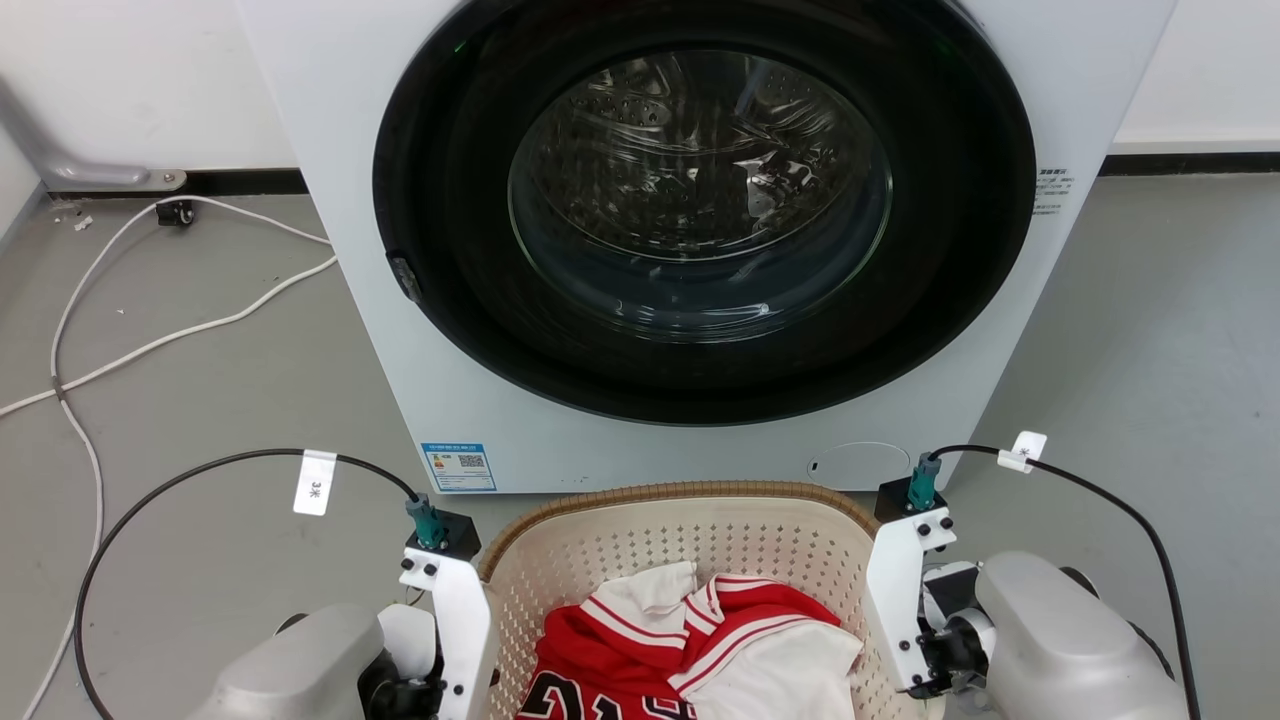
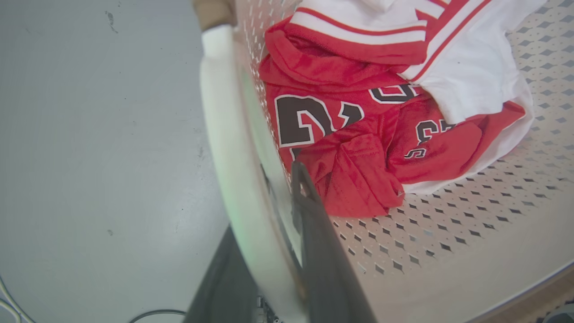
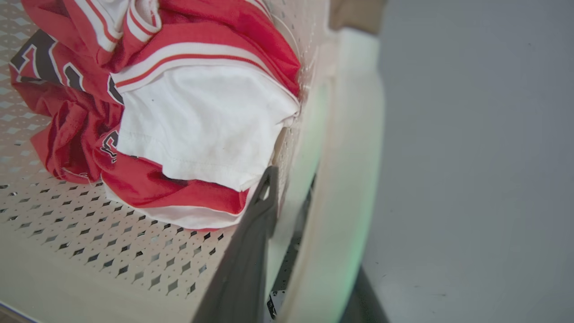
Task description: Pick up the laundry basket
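Through the head camera we saw a white cable [image 1: 150,345] trailing over the grey floor [image 1: 200,420] at about 9 o'clock. The washing machine [image 1: 480,400] filled 12 o'clock, its round glass door [image 1: 700,190] facing us. The laundry basket [image 1: 680,492] sat at 6 o'clock, just in front of the machine's base, with a red and white jersey [image 1: 700,640] heaped inside. The two pale forearms flanked it at 7 and 5 o'clock.

The wrist cameras supplied the detail of the grasp. In the left wrist view the left gripper [image 2: 264,211] straddled the basket's white side handle [image 2: 228,134]. One dark finger [image 2: 314,233] lay inside against the perforated wall and the other ran outside, toward 7 o'clock. The handle filled the space between them, so we read the gripper as clamped on the basket.

The right wrist view mirrored this. The right gripper [image 3: 309,211] was closed across the opposite handle [image 3: 354,134] (its edge tinged faintly green). Its inner finger [image 3: 255,242] touched the wall just beside the jersey's white panel, and the outer finger lay toward 5 o'clock over bare floor.
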